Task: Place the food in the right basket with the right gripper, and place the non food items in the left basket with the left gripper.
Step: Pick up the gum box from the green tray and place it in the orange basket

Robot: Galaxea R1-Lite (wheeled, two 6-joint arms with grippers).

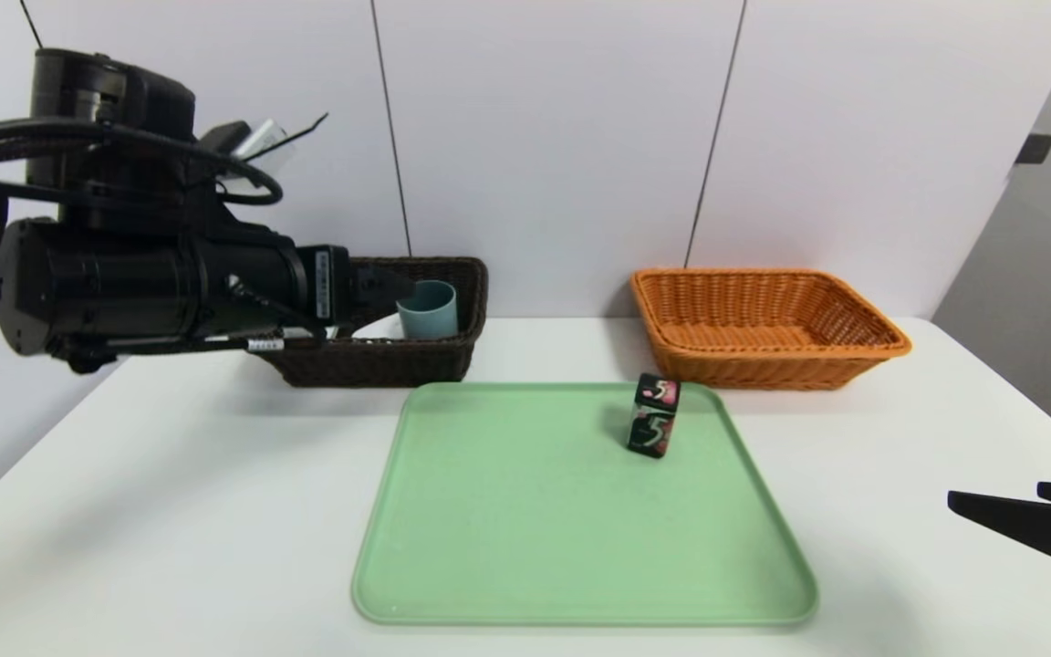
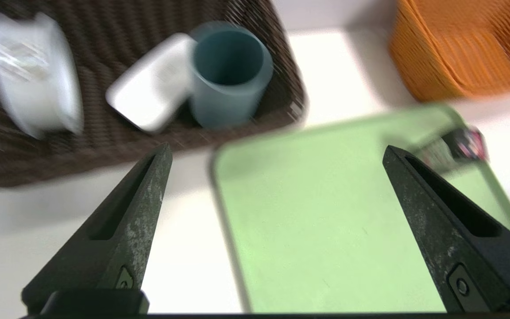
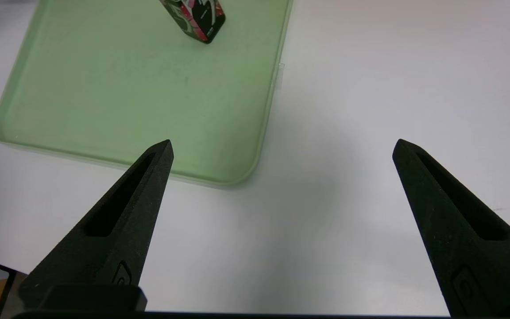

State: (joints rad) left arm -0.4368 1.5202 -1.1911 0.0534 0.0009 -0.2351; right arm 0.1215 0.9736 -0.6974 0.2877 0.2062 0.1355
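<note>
A small black box with pink and green print (image 1: 654, 415) stands upright on the green tray (image 1: 580, 547), near its far right corner. It also shows in the right wrist view (image 3: 195, 17). The dark brown left basket (image 1: 379, 360) holds a teal cup (image 2: 228, 75), a flat white case (image 2: 151, 82) and a white spool (image 2: 31, 73). The orange right basket (image 1: 767, 324) looks empty. My left gripper (image 2: 277, 148) hovers open and empty over the brown basket's front rim, its tip (image 1: 393, 287) beside the cup. My right gripper (image 3: 282, 141) hangs open and empty over bare table to the right of the tray.
Both baskets stand against the back wall of the white table (image 1: 170, 511), with a gap between them. The tray lies in the middle. The left arm's bulky wrist (image 1: 142, 283) hangs high at the far left.
</note>
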